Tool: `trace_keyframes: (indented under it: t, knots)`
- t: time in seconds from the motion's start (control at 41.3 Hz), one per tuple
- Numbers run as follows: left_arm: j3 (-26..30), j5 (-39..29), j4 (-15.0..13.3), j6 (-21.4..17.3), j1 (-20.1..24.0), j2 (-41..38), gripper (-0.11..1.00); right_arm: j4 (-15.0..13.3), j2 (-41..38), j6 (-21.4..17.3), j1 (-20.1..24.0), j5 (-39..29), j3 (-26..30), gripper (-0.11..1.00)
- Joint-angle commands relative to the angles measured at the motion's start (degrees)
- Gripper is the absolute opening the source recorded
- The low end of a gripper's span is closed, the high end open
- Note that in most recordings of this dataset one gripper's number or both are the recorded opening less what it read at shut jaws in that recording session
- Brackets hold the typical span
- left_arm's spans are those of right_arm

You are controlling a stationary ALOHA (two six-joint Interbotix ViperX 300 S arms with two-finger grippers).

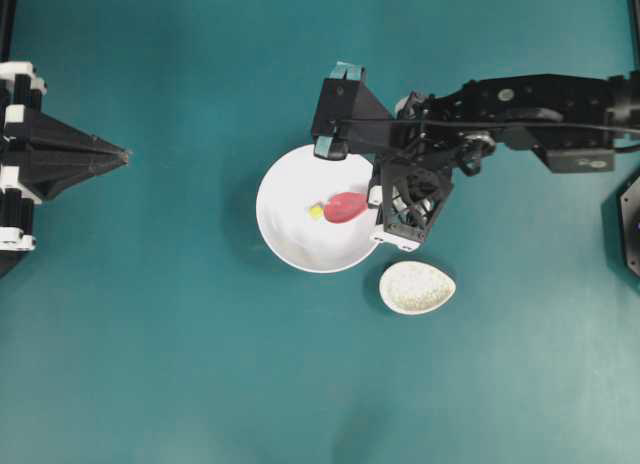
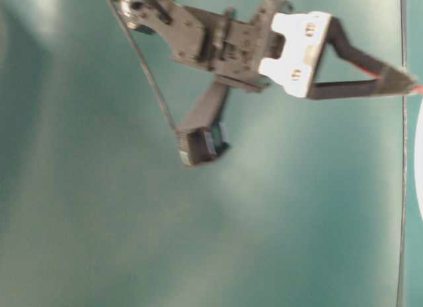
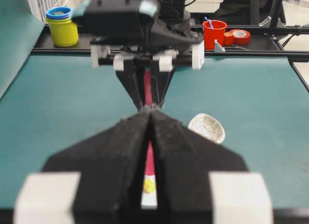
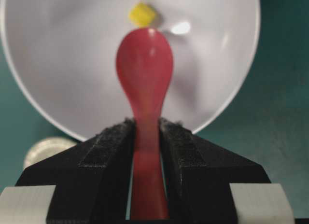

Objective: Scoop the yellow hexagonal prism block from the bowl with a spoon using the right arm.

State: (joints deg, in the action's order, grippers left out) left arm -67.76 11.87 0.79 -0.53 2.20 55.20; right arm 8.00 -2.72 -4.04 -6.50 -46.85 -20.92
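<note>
Right gripper is pinching the spoon handle, scoop tip just short of the yellow hexagonal prism block near the bowl middle (not scooped yet), lift remaining.

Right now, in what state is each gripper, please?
Left gripper: closed, holding nothing.
Right gripper: closed on the spoon, its scoop inside the bowl.
</note>
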Motion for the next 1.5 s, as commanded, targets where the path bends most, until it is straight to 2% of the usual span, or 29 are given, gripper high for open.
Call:
trace_keyframes:
  t: [0.0,0.412,0.921,1.187,1.478]
  knots:
    - [0.79,0.26,0.00,0.00,0.09,-0.62,0.01,0.18,0.18,0.09,0.00,0.26,1.58,0.23]
    - [0.88,0.26,0.00,0.00,0.09,-0.53,0.01,0.18,-1.49,0.44,0.00,3.60,1.85,0.23]
    - [0.88,0.18,0.09,0.00,0.18,-0.44,0.00,0.18,-4.13,0.97,0.44,8.79,5.19,0.23]
    - [0.88,0.26,0.00,-0.09,0.09,-0.44,0.01,0.18,-4.04,0.88,0.44,11.51,5.36,0.23]
    - [0.88,0.26,0.09,-0.09,0.09,-0.44,0.00,0.18,-2.64,0.79,0.53,11.60,5.36,0.23]
